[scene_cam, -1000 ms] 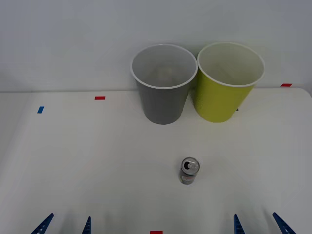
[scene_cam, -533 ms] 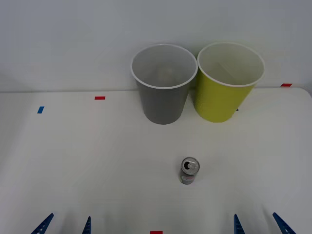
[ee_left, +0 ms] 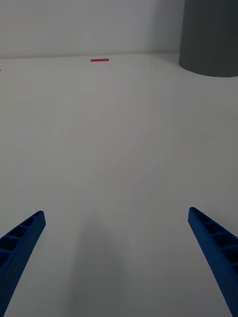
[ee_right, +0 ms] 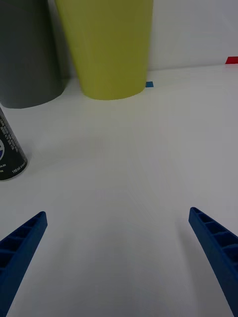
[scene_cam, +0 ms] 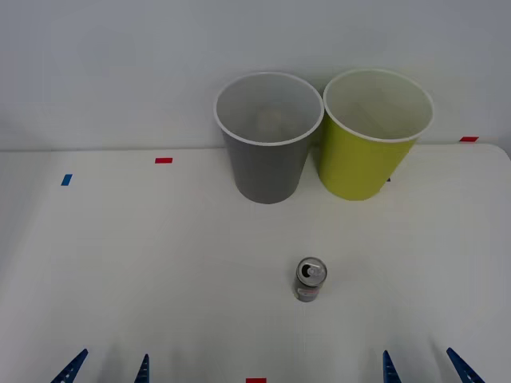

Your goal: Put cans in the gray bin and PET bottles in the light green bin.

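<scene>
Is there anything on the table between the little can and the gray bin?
No. In the front view, only bare white table lies between the can and the gray bin. The can stands upright, apart from the bin.

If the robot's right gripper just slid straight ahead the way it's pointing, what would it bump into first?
Probably the light green bin by the wall. The open right gripper faces bare table, and the can stands off to one side, likely just clear of the fingers, though depth is hard to judge.
</scene>
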You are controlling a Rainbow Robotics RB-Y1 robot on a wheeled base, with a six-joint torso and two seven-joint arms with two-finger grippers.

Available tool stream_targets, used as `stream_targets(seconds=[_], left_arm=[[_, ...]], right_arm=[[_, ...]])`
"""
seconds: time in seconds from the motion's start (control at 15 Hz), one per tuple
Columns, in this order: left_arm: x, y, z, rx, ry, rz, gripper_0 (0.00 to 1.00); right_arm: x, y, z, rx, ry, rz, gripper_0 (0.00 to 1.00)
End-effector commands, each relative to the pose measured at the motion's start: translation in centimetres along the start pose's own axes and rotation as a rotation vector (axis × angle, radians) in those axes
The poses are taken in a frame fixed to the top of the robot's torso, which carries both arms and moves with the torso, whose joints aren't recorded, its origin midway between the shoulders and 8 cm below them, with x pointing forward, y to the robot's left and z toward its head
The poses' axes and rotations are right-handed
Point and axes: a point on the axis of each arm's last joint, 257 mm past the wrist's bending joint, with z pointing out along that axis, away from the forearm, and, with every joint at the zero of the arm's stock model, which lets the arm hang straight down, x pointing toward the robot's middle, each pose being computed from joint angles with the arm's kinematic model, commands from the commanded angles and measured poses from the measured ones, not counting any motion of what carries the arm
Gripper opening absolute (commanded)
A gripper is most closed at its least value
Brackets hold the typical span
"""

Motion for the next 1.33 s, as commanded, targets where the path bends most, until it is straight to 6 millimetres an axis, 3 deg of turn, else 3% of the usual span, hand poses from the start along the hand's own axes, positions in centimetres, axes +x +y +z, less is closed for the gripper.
stream_targets(seconds=[0.07, 0.8, 0.87, 1.07, 1.33], left_arm=[[0.0, 0.0, 0.0, 0.0, 0.0, 0.0, 1.0], [0.0, 0.0, 0.0, 0.0, 0.0, 0.0, 1.0], [0.0, 0.0, 0.0, 0.0, 0.0, 0.0, 1.0], [0.0, 0.0, 0.0, 0.0, 0.0, 0.0, 1.0], [0.0, 0.0, 0.0, 0.0, 0.0, 0.0, 1.0]], right_arm=[[0.0, 0.0, 0.0, 0.0, 0.0, 0.0, 1.0], [0.0, 0.0, 0.0, 0.0, 0.0, 0.0, 1.0], [1.3, -0.5, 0.1, 0.009, 0.026, -0.006, 1.0], [-0.2, -1.3, -0.3, 0.023, -0.036, -0.059, 1.0], [-0.9, 0.8, -1.1, -0.063, -0.074, -0.112, 1.0]])
